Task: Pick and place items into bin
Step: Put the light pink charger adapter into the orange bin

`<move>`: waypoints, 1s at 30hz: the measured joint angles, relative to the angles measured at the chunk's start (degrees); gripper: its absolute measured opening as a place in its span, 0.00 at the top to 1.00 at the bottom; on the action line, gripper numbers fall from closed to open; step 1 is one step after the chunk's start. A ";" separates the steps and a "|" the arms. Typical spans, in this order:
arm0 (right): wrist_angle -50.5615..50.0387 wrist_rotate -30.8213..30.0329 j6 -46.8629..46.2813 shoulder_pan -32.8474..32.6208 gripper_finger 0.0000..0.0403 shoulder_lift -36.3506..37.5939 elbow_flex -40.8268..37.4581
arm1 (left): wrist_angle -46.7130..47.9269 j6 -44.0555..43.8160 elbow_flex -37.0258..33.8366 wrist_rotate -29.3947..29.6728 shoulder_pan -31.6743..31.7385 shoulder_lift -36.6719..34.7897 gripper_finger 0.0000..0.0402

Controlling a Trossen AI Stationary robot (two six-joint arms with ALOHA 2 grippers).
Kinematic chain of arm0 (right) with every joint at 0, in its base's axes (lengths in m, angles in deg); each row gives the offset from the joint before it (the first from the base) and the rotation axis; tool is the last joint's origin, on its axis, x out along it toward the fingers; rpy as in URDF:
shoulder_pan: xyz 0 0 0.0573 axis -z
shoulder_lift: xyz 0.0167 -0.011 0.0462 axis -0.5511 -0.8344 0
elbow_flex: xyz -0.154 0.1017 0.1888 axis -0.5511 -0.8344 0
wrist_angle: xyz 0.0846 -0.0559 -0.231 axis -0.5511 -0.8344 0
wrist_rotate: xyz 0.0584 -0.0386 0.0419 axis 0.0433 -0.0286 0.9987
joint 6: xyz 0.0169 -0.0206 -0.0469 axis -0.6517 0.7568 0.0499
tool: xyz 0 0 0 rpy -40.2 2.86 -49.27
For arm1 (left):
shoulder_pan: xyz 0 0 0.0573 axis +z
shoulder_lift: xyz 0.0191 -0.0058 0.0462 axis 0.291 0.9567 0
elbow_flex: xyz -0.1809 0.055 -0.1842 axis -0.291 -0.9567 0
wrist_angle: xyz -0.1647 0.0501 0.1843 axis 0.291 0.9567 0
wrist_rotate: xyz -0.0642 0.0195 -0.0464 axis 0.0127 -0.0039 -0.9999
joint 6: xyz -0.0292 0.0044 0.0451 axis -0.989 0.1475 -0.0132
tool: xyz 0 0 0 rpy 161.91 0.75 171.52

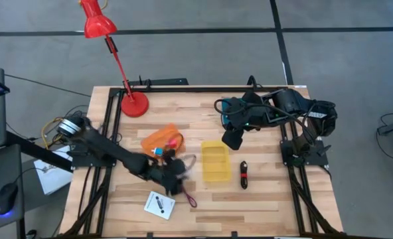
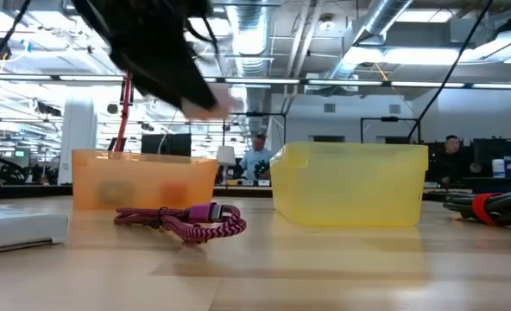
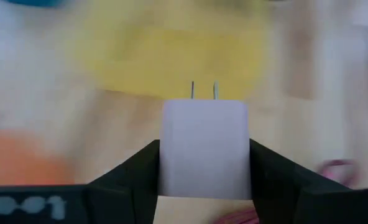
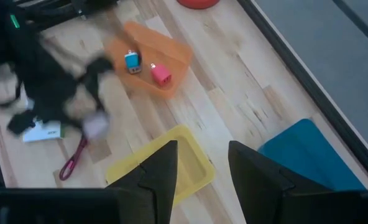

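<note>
My left gripper [image 3: 204, 149] is shut on a pale pink block [image 3: 204, 146] with two metal prongs, held above the table between the orange bin [image 1: 162, 137] and the yellow bin [image 1: 216, 161]. The block also shows in the right wrist view [image 4: 97, 126]. A blue-and-white cube [image 4: 132, 61] and a pink cube [image 4: 161, 74] lie in the orange bin. A maroon cord [image 2: 182, 220] lies on the table in front of the bins. A white card [image 1: 160, 204] lies near the front edge. A bundled black cable with a red tie lies to the right of the yellow bin. My right gripper [image 4: 202, 168] is open and empty above the table's far right part. My left gripper pinches the pale pink block by two opposite side faces [image 3: 166, 155] between its two fingers [image 3: 134, 171]. The block's prongs [image 3: 204, 90] point forward, away from the gripper. The block is lifted clear of the table.
A red desk lamp [image 1: 134, 103] stands at the table's far left. The yellow bin [image 2: 350, 183] and the orange bin [image 2: 143, 180] stand side by side in the low view. People show in the room behind the table.
</note>
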 joint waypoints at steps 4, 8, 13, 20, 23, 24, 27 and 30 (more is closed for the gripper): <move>0.00 0.00 0.00 0.00 0.66 0.00 0.00 | 19.88 -6.47 0.00 9.59 1.31 -10.00 0.51; 0.00 -0.07 -0.01 0.00 0.66 0.00 0.00 | 33.64 -14.32 -0.28 12.05 3.82 -16.85 0.53; 0.02 -0.19 0.00 0.00 0.66 0.00 0.00 | 34.35 -14.70 -4.07 8.96 7.35 -19.19 0.54; 0.02 -0.20 -0.02 0.00 0.67 0.00 0.00 | 20.69 -15.53 -16.80 4.67 11.39 -16.64 0.52; 0.04 -0.20 -0.02 0.00 0.66 0.00 0.00 | 12.18 -13.69 -19.88 0.15 12.75 -16.63 0.53; 0.04 -0.22 -0.02 0.00 0.66 0.00 0.00 | 9.97 -13.17 -20.78 -0.85 13.24 -16.63 0.53; 0.09 -0.23 -0.02 0.00 0.66 0.00 0.00 | 5.69 -12.16 -23.30 -2.21 14.81 -16.62 0.51; 0.16 -0.24 -0.02 0.00 0.67 0.00 0.00 | 3.90 -11.23 -25.11 -3.66 16.05 -16.62 0.50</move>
